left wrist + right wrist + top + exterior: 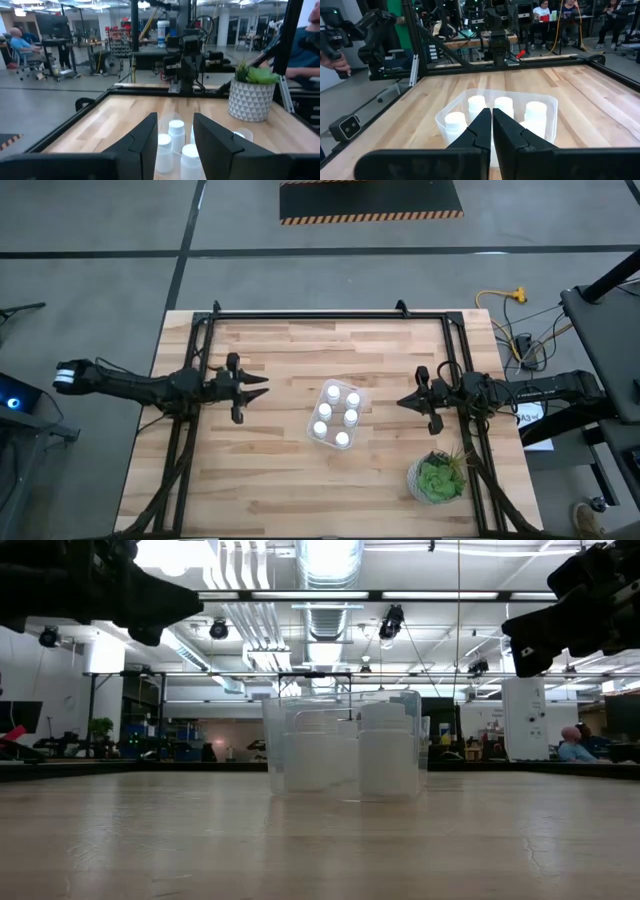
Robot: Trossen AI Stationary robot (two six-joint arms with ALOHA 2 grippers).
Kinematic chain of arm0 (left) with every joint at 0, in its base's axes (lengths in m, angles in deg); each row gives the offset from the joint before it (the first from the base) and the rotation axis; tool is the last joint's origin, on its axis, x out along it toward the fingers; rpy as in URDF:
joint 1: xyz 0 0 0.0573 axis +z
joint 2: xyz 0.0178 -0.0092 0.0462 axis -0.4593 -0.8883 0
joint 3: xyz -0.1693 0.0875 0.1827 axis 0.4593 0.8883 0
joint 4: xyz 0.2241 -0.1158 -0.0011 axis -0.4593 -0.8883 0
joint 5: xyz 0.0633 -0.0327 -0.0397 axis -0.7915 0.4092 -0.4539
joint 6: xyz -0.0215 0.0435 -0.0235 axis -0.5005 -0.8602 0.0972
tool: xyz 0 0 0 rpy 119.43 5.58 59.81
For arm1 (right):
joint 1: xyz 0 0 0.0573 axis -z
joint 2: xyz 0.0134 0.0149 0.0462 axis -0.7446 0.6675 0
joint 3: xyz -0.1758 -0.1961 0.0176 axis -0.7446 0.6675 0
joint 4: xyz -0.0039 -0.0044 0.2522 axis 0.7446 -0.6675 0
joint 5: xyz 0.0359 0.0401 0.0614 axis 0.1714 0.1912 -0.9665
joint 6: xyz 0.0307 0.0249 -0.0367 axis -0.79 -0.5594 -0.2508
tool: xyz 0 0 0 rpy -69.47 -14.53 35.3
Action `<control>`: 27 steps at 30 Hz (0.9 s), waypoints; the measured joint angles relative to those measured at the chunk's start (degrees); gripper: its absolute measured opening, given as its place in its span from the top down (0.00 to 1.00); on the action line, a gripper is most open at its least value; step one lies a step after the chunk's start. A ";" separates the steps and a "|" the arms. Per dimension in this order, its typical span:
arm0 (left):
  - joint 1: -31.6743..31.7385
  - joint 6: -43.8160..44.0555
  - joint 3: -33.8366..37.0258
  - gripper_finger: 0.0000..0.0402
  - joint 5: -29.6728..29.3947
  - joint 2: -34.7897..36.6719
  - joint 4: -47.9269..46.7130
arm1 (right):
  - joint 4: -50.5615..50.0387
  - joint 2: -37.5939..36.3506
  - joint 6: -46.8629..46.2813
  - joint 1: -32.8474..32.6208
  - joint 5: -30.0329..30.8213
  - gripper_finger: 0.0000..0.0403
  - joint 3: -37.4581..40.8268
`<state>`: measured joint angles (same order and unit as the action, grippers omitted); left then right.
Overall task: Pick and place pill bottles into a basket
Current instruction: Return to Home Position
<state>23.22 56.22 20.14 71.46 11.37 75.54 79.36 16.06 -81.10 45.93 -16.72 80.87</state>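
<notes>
The clear bin [364,393] stands at the middle of the table and holds six white pill bottles [337,416], all upright. The bin also shows in the right wrist view [547,105] and the low view [275,745]. My left gripper [262,385] hovers left of the bin, above the table, pointing toward it. It is open and empty, and the bottles [176,132] show through its gap. My right gripper [403,401] hovers right of the bin, pointing toward it. It is shut and empty, with the bottles [476,106] beyond its tips.
A green plant in a white patterned pot [437,476] stands near the table's near right corner; it also shows in the left wrist view [251,95]. A black frame [330,315] runs along the far and side edges. Bare wood lies near and far of the bin.
</notes>
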 joint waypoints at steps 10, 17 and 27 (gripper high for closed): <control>0.00 3.02 3.57 0.73 0.04 6.29 -3.49 | 0.31 0.01 0.04 0.00 -0.02 0.98 0.00; 0.00 3.17 3.35 0.73 0.07 11.68 -12.64 | 1.88 0.01 0.83 0.00 -0.02 0.98 0.00; 0.00 3.11 3.35 0.73 0.39 20.13 -19.31 | 2.36 0.01 1.52 0.00 -0.04 0.98 0.00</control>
<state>23.22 59.33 23.49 71.85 31.50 56.23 81.72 16.07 -79.57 45.93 -16.76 80.87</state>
